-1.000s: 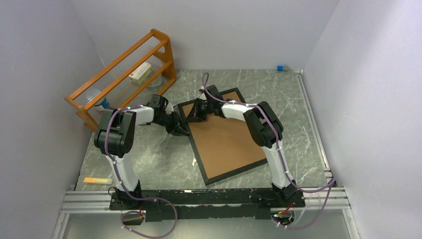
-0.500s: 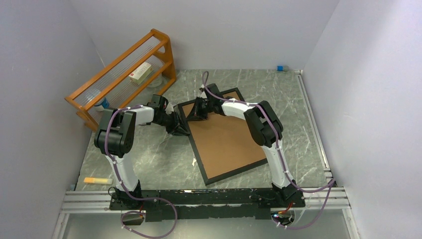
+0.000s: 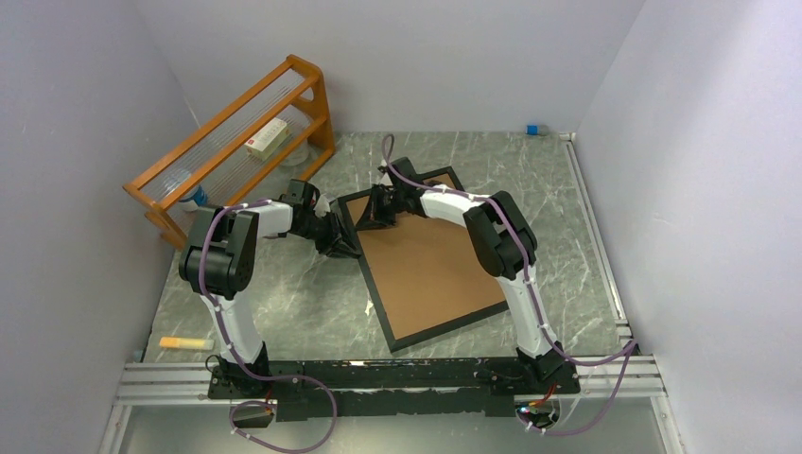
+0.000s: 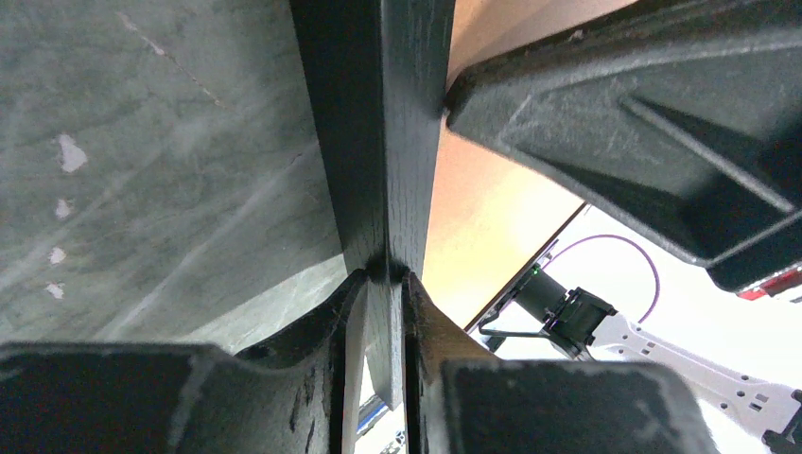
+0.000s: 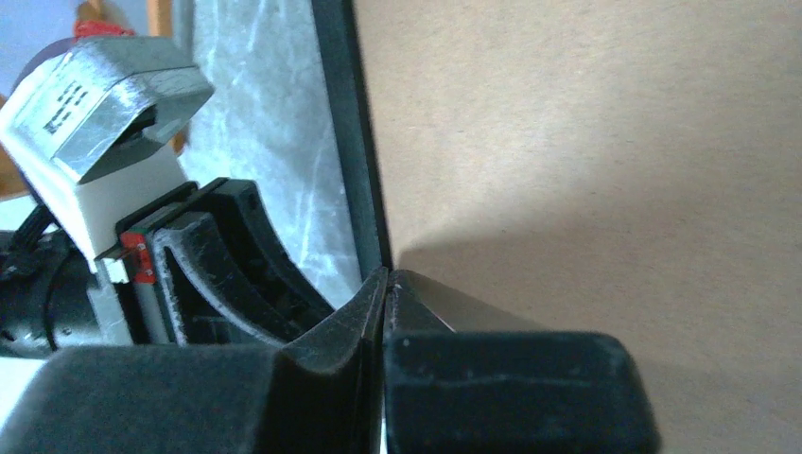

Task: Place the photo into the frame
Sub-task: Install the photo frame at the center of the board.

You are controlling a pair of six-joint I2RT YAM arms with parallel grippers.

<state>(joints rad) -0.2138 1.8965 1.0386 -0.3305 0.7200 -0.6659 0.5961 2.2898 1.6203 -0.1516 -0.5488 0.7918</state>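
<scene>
Top external view: frame (image 3: 374, 295) lies flat on the marble table (image 3: 284, 303), back upward, with the brown backing board (image 3: 430, 274) filling it.
Left claw (image 4: 386, 284): clamped on the frame's black left border, one finger on each side of the strip, near the far left corner.
Right claw (image 5: 386, 284): fingers pressed together, tips at the seam where border meets board, by that same corner; I cannot tell whether anything thin is pinched between them.
Claws to each other: close together, the left outside the frame, the right over the board.
Rack (image 3: 236, 142): orange wood, far left, well apart from the frame.
</scene>
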